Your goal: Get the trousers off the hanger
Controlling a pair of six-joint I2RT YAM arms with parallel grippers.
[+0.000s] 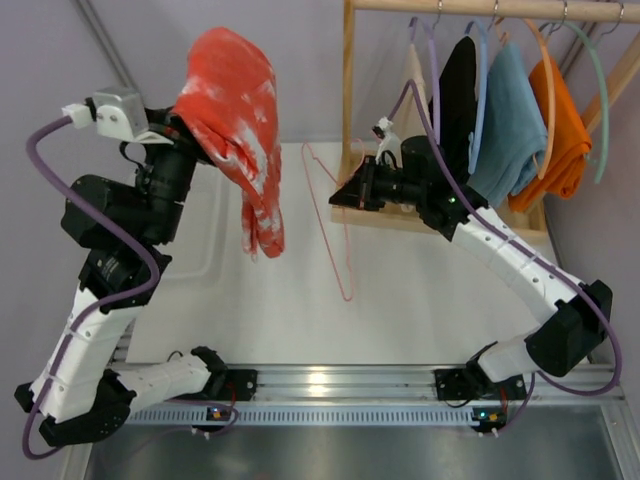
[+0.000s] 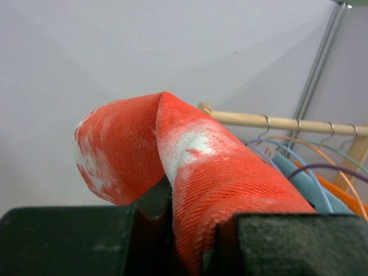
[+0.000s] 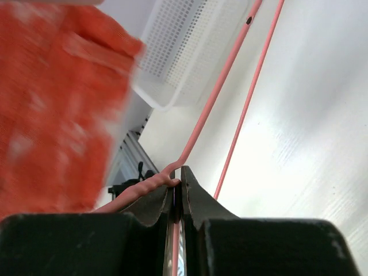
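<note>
Top external: the trousers [image 1: 240, 120] hang raised at 10 o'clock, apart from the hanger [image 1: 323, 222] at centre over the bench [image 1: 420, 300]. Left wrist: the left claw [image 2: 187, 230] is clamped on the trousers. Right wrist: the right claw [image 3: 178, 192] is pinched tight on the hanger's wire.

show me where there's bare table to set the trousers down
Widest bare table: the strip between the hanger tip and the near rail. Also a patch between the hanger and the right arm. Crowded: back right at the rack, and the left, under the trousers and left arm.
</note>
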